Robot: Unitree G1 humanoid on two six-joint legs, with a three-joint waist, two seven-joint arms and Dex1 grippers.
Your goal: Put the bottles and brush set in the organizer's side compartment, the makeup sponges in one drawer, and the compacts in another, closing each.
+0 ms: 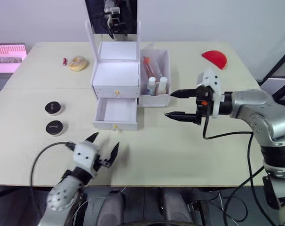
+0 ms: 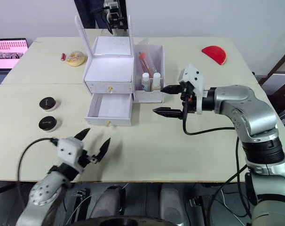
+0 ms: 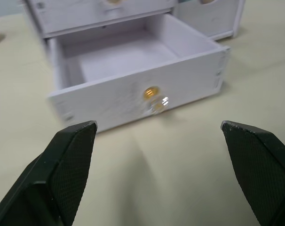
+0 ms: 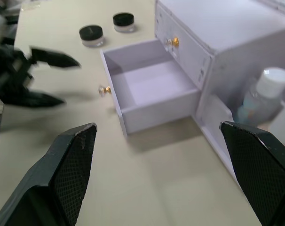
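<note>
The white organizer [image 1: 115, 73] stands mid-table with its mirror lid up. Its lower drawer [image 1: 115, 113] is pulled out and empty; the upper drawer is shut. Two white-capped bottles [image 1: 157, 85] and a clear brush set [image 1: 149, 66] stand in the side compartment [image 1: 154, 99]. Two black compacts [image 1: 54, 108] [image 1: 54, 127] lie left of the organizer. A beige makeup sponge [image 1: 78, 62] sits at the back left, a red one [image 1: 215, 58] at the back right. My left gripper [image 1: 105, 142] is open near the front edge, facing the drawer knob [image 3: 154, 96]. My right gripper [image 1: 170, 104] is open, just right of the side compartment.
A small red stick [image 1: 64, 61] lies beside the beige sponge. A screen [image 1: 8, 56] sits off the table's back left corner. Bare tabletop lies between the open drawer and the front edge.
</note>
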